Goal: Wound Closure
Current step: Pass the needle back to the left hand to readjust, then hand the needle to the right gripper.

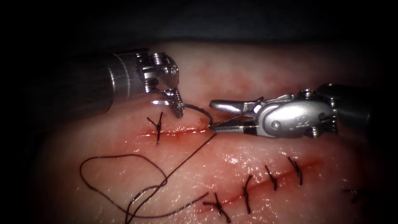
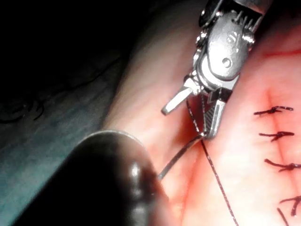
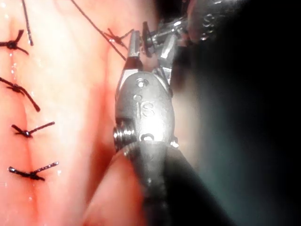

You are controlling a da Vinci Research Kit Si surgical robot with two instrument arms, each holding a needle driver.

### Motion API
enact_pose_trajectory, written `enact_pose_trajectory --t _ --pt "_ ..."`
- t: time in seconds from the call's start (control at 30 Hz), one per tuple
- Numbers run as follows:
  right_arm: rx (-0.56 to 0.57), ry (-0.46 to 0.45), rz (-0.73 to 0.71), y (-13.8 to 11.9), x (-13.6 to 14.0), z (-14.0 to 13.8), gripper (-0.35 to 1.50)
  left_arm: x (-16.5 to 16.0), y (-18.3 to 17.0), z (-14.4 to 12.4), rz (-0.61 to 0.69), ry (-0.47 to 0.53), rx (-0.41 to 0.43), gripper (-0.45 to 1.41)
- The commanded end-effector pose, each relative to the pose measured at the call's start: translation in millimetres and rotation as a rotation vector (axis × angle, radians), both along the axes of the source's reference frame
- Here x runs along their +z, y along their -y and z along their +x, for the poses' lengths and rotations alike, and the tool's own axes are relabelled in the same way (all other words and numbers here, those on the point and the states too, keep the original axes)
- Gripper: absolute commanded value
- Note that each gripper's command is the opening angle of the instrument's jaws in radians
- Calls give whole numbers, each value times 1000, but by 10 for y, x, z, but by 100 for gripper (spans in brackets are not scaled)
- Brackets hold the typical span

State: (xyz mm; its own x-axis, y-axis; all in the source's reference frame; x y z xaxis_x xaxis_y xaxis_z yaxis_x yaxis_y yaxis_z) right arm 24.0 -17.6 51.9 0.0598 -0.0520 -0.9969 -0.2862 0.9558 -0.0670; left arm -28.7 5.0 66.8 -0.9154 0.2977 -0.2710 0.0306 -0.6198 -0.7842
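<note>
My left tool comes in from the upper left with its jaws shut on one end of the curved needle. The needle arcs over to the right end of the upper cut; whether that end sits in the tissue I cannot tell. My right tool reaches in from the right with its jaws open, the lower one touching that needle end and holding nothing. Dark thread runs from there down to the left into a loose loop. The left wrist view shows the open right tool, the needle and the thread.
One tied stitch crosses the upper cut near its left end. A second cut at the lower right carries several stitches, also seen as stitches and stitches in the wrist views. Red fluid lines both cuts.
</note>
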Motion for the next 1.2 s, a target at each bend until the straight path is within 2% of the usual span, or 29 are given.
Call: enact_pose_trajectory --t 0.03,0.13,0.23,0.33,0.37,0.43,0.57,0.73,0.83,1.0,1.1,1.2 --pt "41 -46 60 0 7 11 138 1 -5 -6 -36 23 8 -45" --pt "101 -100 122 6 13 14 144 1 10 -5 -115 83 -15 -45" --pt "171 -130 206 18 22 18 139 -1 17 -4 -140 129 -113 -45" --pt "216 -148 265 27 29 23 126 -5 16 -1 -160 179 -210 -45" --pt "242 -134 268 29 31 25 126 -6 16 -1 -165 192 -239 -45" --pt "342 -65 279 37 36 33 138 -13 17 3 -187 240 -339 -45" --pt "321 -14 280 49 30 38 139 -23 5 18 -183 286 -439 -45" --pt "313 -20 286 43 24 37 141 -22 1 25 -173 289 -457 -45" --pt "339 -40 290 34 22 34 134 -18 4 27 -176 290 -455 -45" --pt "401 -83 295 17 19 26 136 -7 12 34 -183 294 -447 -45" --pt "415 -100 311 11 17 16 114 -4 18 41 -179 295 -441 -45" --pt "441 -126 327 7 17 6 107 -6 20 48 -170 307 -433 -45"
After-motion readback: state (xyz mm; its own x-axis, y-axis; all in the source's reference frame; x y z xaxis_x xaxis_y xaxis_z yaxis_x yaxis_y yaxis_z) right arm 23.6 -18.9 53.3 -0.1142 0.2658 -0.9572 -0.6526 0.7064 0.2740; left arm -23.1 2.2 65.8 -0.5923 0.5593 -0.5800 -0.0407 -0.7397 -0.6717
